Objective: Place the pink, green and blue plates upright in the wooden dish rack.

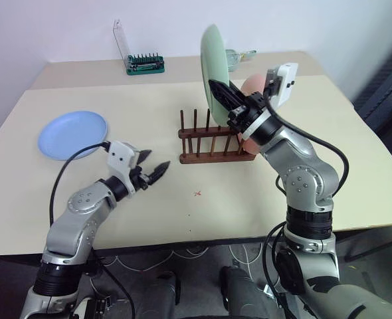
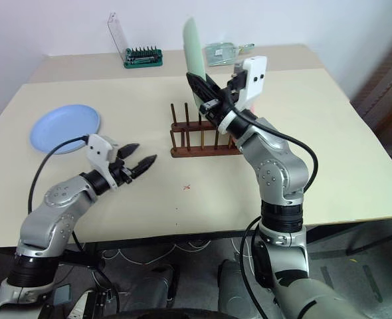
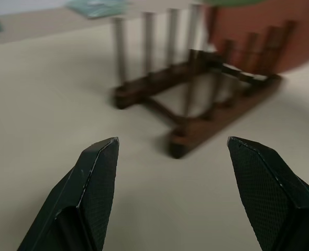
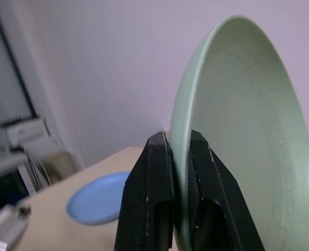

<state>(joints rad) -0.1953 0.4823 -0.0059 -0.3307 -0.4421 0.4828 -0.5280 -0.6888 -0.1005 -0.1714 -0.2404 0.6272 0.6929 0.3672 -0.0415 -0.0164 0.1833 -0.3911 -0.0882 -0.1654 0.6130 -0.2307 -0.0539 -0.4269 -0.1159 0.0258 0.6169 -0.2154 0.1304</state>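
Gripping green plate (image 1: 212,63) on edge: right gripper (image 1: 221,93) above wooden dish rack (image 1: 212,143) | left gripper (image 1: 153,170) spread wide, empty

Blue plate (image 1: 72,134) left of wooden dish rack (image 1: 209,143); table (image 1: 149,199) beneath.

Green plate (image 1: 212,63) upright above wooden dish rack (image 1: 212,143) at bench centre; pink plate (image 1: 250,90) racked; blue plate (image 1: 72,133) flat near left edge.

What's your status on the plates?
Right gripper shut on green plate, above wooden dish rack. Left gripper open. Pink plate racked, blue plate on table.
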